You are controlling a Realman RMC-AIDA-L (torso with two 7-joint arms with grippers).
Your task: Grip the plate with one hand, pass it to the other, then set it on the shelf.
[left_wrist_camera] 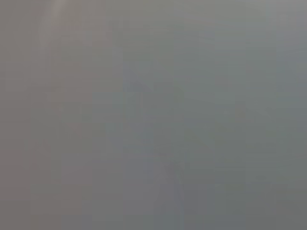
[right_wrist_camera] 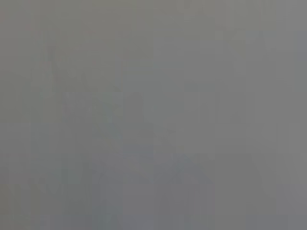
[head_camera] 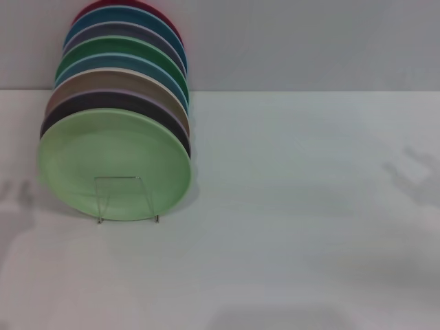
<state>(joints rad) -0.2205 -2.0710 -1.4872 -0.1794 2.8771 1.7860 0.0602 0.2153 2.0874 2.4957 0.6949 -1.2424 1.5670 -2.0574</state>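
- The pale mint-green plate [head_camera: 113, 161] stands tilted on its edge at the front of a row of plates [head_camera: 124, 69], on the left side of the white tabletop [head_camera: 295, 227].
- The clear shelf [head_camera: 127, 199] holds it from the front; its thin wire frame crosses the low part of the plate and its two small feet rest on the tabletop.
- Behind the mint plate the other plates lean one after another: dark purple, beige, blue, green, lilac, blue and red at the back, near the grey wall [head_camera: 309, 41].
- To the right of the plate's rim the tabletop is wide and bare up to the wall; in front of the shelf it is bare too.
- No arm and no jaws show in the head view, so I cannot tell if they are open or closed, or how far they are from the plate.
- Both wrist views show only a flat grey field, with nothing I can recognise.
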